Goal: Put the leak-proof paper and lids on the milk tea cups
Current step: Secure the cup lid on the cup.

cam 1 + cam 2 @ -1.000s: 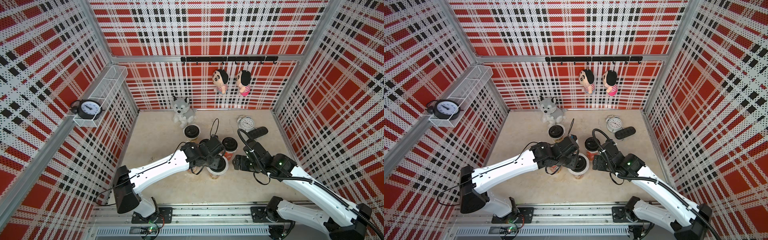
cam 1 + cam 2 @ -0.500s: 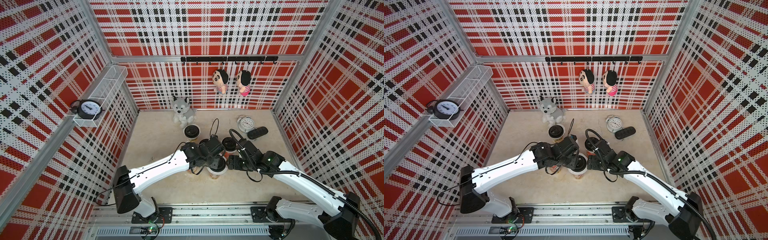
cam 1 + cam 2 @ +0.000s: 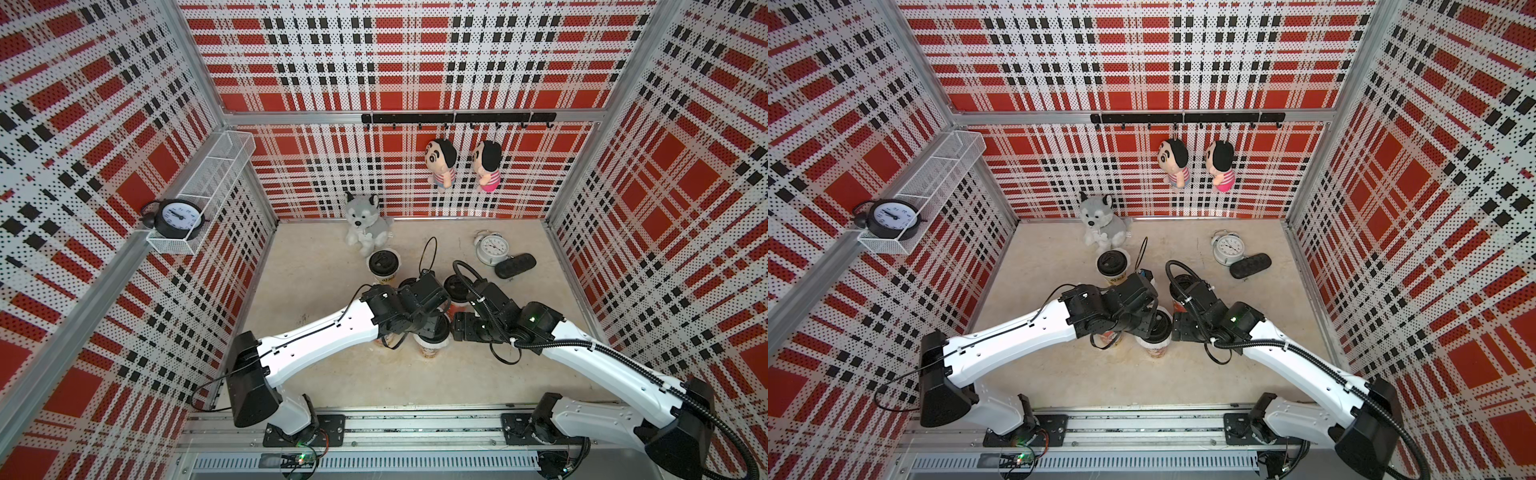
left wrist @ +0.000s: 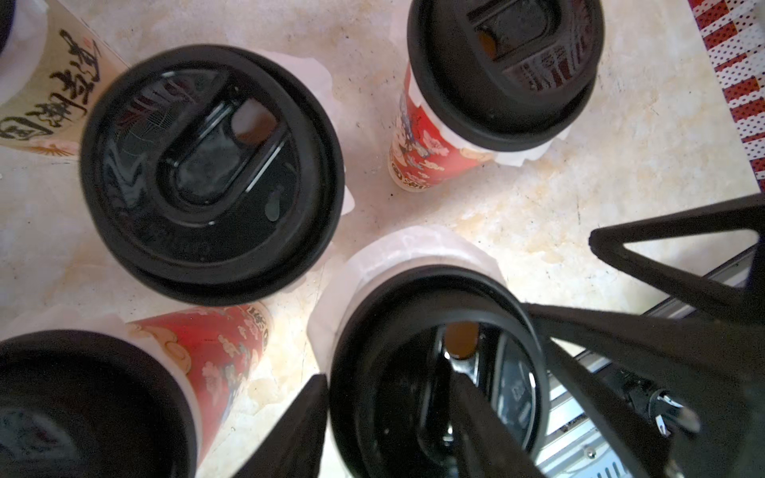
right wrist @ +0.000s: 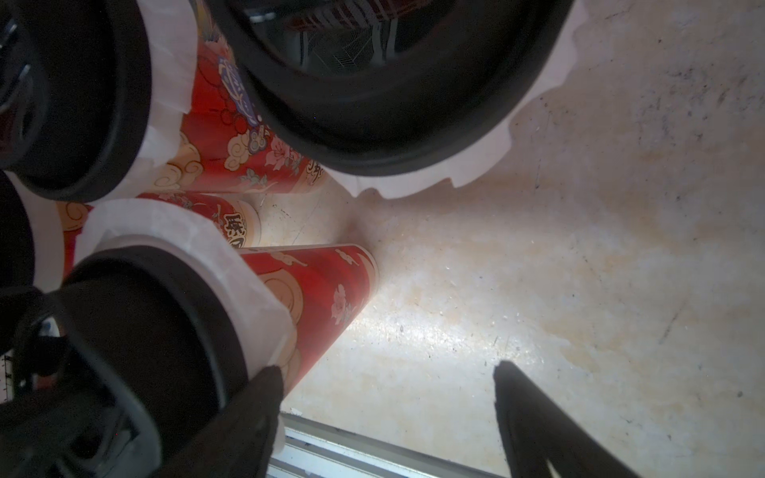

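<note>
Find the paper (image 4: 397, 252) on the cups (image 4: 426, 153): a whitish frill poking out under a black lid (image 4: 211, 174) on each cup in the left wrist view. Look for the cluster in the middle of the table (image 3: 332, 374) in both top views, with the cream cup (image 3: 383, 272) at 12 o'clock and the near cup (image 3: 430, 351) at 6 o'clock. See the left gripper (image 4: 422, 351) set in from 9 o'clock, fingers (image 4: 298, 430) half open over the lid of that near cup, not gripping the lid. See the right gripper (image 5: 383, 380) set in from 3 o'clock, spread wide with only bare table between, one fingertip (image 5: 265, 397) right at the lid edge of the same cup. Treat the paper as featherlight, limp, easily creased or torn, and likely to slide under a shifting lid. Take hold only at the crinkly overhang, pinching flat and gently, never tugging against a seated lid. Judge the cups tall and tippy, with no telling the fill: steady low on the wall, not at the rim
</note>
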Controlling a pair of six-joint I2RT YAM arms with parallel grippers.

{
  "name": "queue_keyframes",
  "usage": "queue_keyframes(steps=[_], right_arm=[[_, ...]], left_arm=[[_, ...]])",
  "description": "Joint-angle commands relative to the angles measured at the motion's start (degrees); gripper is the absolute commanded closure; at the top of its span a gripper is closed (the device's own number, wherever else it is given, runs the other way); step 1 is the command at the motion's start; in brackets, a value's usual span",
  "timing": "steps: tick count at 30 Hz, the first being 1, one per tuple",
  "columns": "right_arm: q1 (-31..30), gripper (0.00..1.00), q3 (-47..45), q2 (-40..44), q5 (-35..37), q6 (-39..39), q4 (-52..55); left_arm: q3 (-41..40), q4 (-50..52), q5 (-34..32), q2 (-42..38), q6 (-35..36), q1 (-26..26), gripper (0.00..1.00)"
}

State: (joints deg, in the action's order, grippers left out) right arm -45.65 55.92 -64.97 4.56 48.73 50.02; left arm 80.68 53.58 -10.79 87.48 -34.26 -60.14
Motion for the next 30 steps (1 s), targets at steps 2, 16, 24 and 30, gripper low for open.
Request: queue_keyframes(steps=[2,16,24,30], right_arm=[[-0.58,0.16,1.37,2.15,3.17,0.83,2.88],[-1.96,0.19,5.19,1.71,1.86,0.12,3.47],[-3.38,0.19,5.88,-0.97,1.38,-0.02,2.23],[-3.65,0.19,4.86,-1.7,1.07,0.4,1.3]], left_arm=[[-1.8,2.05,-0.4,-0.63,-0.04,-0.05,0.49],[-4.46,2.05,-0.12,-1.79,-0.9,-0.18,0.49],[-4.26,1.83,-0.1,-0.92,-0.55,-0.19,0.49],[-4.66,1.52,0.23,-0.94,-0.51,-0.24,0.49]])
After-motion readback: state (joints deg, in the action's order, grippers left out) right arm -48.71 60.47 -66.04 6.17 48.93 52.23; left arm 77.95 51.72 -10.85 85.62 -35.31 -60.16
